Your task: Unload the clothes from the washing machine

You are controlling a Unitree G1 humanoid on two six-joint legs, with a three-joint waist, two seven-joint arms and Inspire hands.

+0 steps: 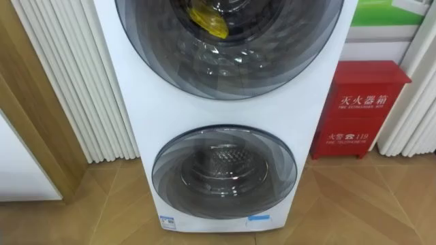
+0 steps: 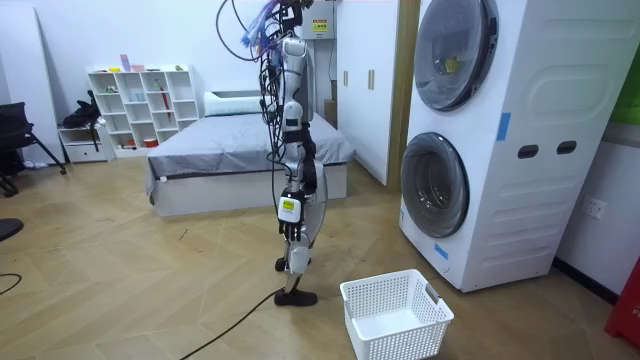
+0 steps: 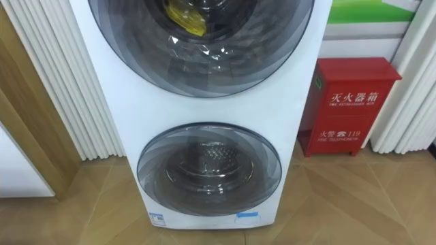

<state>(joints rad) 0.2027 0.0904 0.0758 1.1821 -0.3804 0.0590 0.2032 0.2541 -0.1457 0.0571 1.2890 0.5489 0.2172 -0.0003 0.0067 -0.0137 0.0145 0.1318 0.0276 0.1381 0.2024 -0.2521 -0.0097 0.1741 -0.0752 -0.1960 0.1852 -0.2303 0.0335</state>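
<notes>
Two front-loading washers are stacked in one white tower (image 1: 136, 102). Both round doors are closed. Behind the glass of the upper door (image 1: 225, 61) lies a yellow piece of clothing (image 1: 208, 21). The lower door (image 1: 225, 170) shows a bare metal drum. In the room view I stand upright on the wooden floor a couple of steps from the tower (image 2: 520, 150), facing it. My right hand (image 2: 311, 186) hangs by my hip.
A white laundry basket (image 2: 395, 315) stands on the floor between me and the tower. A red fire-extinguisher box (image 1: 361, 109) sits right of the machine. White ribbed panels (image 1: 75, 82) and a wooden frame are on its left. A bed (image 2: 240, 150) and shelves stand behind me.
</notes>
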